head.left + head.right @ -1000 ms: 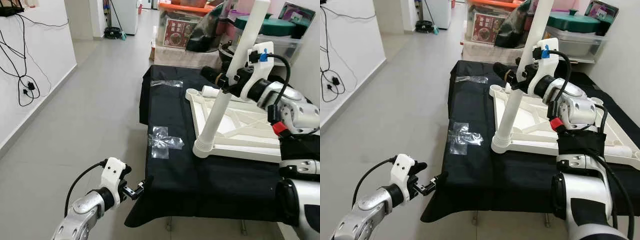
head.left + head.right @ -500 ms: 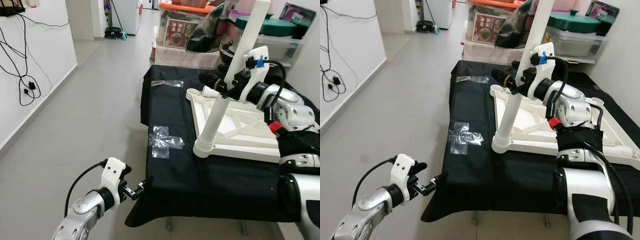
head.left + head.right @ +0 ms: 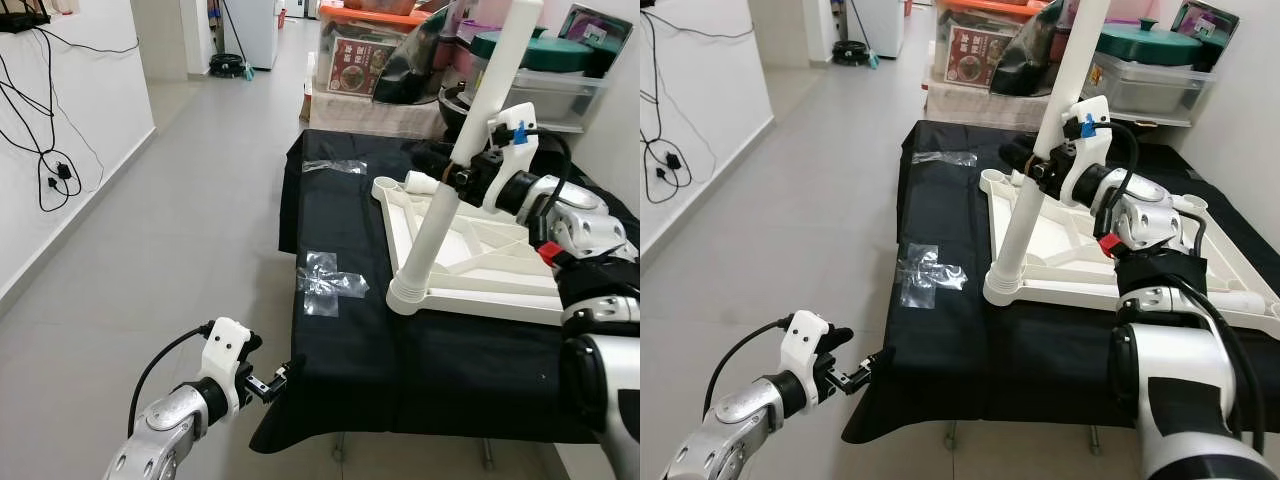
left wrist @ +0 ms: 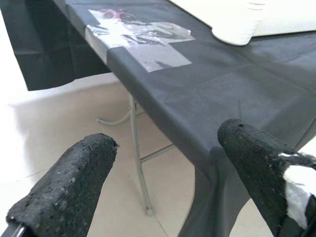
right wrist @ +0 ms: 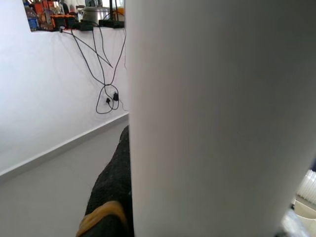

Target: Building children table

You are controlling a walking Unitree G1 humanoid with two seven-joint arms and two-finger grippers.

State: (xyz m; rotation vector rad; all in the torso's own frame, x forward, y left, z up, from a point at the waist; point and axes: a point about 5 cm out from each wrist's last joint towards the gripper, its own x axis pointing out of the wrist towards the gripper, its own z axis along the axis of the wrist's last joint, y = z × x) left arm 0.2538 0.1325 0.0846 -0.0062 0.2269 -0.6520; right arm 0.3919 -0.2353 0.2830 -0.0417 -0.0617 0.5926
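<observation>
right claw (image 3: 1040, 168) drew back | clenched on table leg (image 3: 1038, 165) | left claw (image 3: 862, 374) released

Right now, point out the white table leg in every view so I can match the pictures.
Left eye view: white table leg leans up from the tabletop frame's near-left corner socket, centre right.
Right eye view: same leg, nearer the middle.
Left wrist view: just its socket base at the upper edge.
Right wrist view: leg close up across most of the picture.
Shared landmark: clear tape patch on the black cloth.
</observation>
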